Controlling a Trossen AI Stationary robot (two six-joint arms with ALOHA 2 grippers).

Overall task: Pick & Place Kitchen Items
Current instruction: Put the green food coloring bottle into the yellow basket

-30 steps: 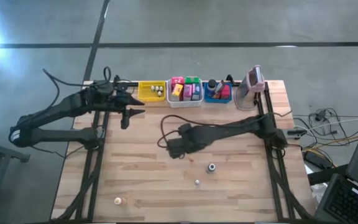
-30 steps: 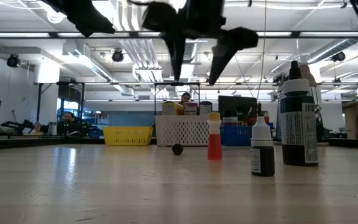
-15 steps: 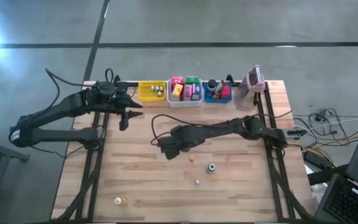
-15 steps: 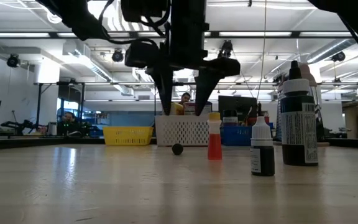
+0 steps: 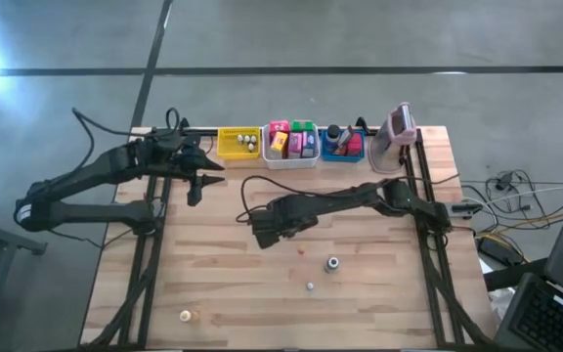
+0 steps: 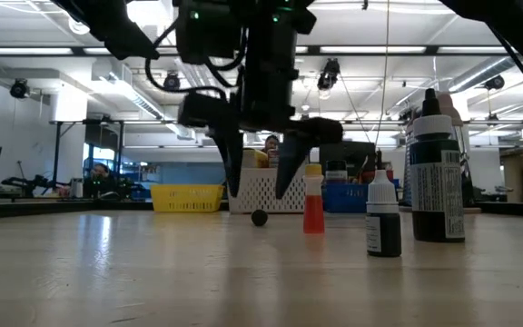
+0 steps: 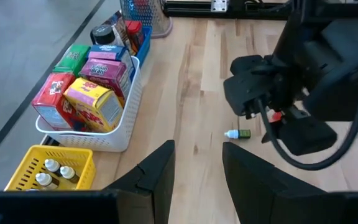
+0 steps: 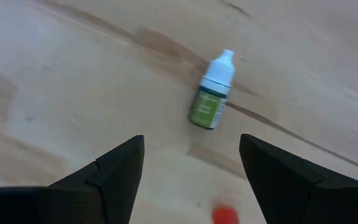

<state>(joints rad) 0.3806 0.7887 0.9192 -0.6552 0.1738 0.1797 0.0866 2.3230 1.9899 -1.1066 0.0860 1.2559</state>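
Observation:
A small green bottle with a white cap [image 8: 213,99] lies on its side on the wooden table [image 5: 213,284]. My right gripper [image 8: 191,142] hangs just above it, pointing down, open, one finger on either side of the bottle and touching nothing. In the low view its fingers [image 6: 257,193] stand above a small dark round shape [image 6: 259,217] on the table. My left gripper [image 7: 197,149] waits open, raised near the far left [image 5: 196,191]. Coloured packets fill the white basket [image 7: 122,134].
The yellow bin [image 5: 238,144], white basket [image 5: 291,161] and blue bin [image 5: 341,152] line the far edge beside a pink-grey device [image 5: 399,132]. Loose on the table are a red bottle [image 6: 312,204], two dark bottles [image 6: 384,218] [image 6: 437,173] and a whitish piece [image 5: 186,315].
My right gripper has come down toward the table and shifted a little toward the table's left edge, and now stands over the green bottle. The bottle and the other things have not moved.

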